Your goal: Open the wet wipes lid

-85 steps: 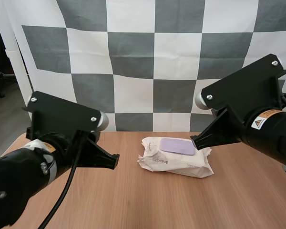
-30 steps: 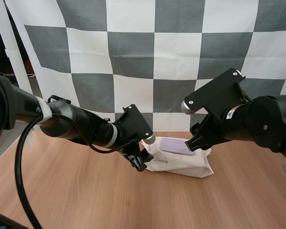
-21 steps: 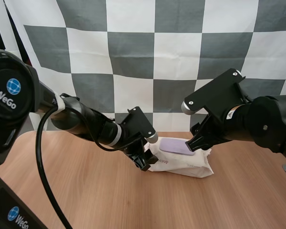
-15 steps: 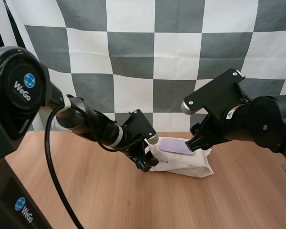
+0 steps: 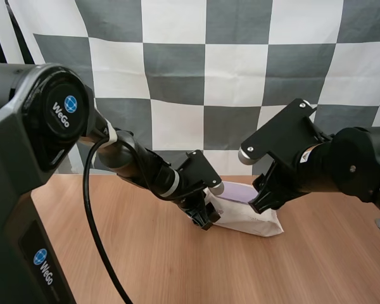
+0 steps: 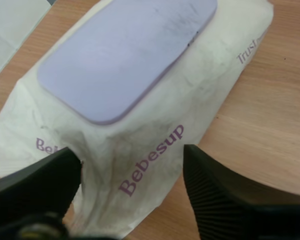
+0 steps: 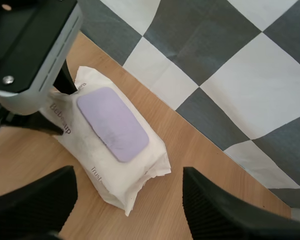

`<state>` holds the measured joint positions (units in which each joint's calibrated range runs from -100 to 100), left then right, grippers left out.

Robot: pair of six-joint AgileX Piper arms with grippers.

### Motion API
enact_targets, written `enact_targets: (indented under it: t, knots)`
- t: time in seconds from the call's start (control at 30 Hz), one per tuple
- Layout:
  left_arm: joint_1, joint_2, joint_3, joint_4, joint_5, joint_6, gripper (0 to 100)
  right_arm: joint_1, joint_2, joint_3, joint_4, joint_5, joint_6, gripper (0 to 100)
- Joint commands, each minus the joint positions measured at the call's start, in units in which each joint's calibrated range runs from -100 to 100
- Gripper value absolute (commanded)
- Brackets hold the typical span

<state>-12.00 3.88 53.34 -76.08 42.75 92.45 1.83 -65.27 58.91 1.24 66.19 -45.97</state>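
Held the left claw low on the counter in the high view, at the left end of the pack of wet wipes. Found the pack lying flat on the wood between the two arms, with a strip of the lilac lid showing on top. Held the right claw at the other side, its dark tip close over the right end of the lid. Could not tell from this angle whether touching it or apart.

Looked next through the left wrist view. Had the left claw open, its two ribbed fingers standing wide apart, one on each side of the near end of the pack. Saw between them the white wrap with the purple word "Bebesup". Could not decide whether the fingers pressed the wrap or only stood just beside it. Saw the lid shut, lying flat on the top of the pack, and bare counter beside.

Looked last through the right wrist view. Had the right claw open too, fingers apart with nothing gripped, up above the counter. Saw the whole pack beyond them, the lid shut, and the left claw at the end of the pack with the printed name.
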Motion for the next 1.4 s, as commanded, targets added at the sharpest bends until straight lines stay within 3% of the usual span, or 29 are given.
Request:
enact_targets:
  t: [0.0, 0.03, 0.07, 0.33, 0.57, 0.9, 1.0, 1.2, 1.37]
  knots:
    - [-0.02, 0.02, -0.03, -0.01, 0.1, 0.87, 37, -0.05, -0.02, 0.02, 0.58, 2.49, -4.22, 100]
    - [0.06, 0.02, -0.03, -0.01, 0.1, 0.87, 29, -0.05, -0.02, 0.02, 0.65, 2.9, -5.21, 100]
    - [0.06, 0.02, -0.03, 0.09, 0.1, 0.87, 0, -0.05, -0.02, 0.02, 0.65, 3.14, -6.25, 100]
    - [0.14, 0.02, -0.03, 0.38, 0.74, 0.87, 0, -0.05, 3.18, 0.52, 3.1, 2.34, -12.5, 100]
    - [0.22, 0.02, -0.03, 1.51, 0.54, 0.87, 0, -0.05, 9.55, 0.52, 4.59, -5.12, -13.17, 100]
    - [0.32, 0.02, -0.03, 1.75, 0.54, 0.87, 0, -0.05, 18.41, 0.52, 10.47, -9.42, -21.46, 100]
    - [1.5, 0.02, -0.03, 1.75, 2.26, 0.87, 0, -0.05, 20.34, 0.52, 11.09, -11.1, -23.05, 100]
    - [5.59, 0.02, -0.03, 2.6, 11.66, 0.87, 0, -0.05, 22.89, 0.52, 15.23, -14.02, -27.03, 100]
    - [6.26, 0.02, -0.03, 2.6, 14.82, 0.87, 0, -0.05, 25.27, 0.52, 23.34, -13.39, -32.92, 100]
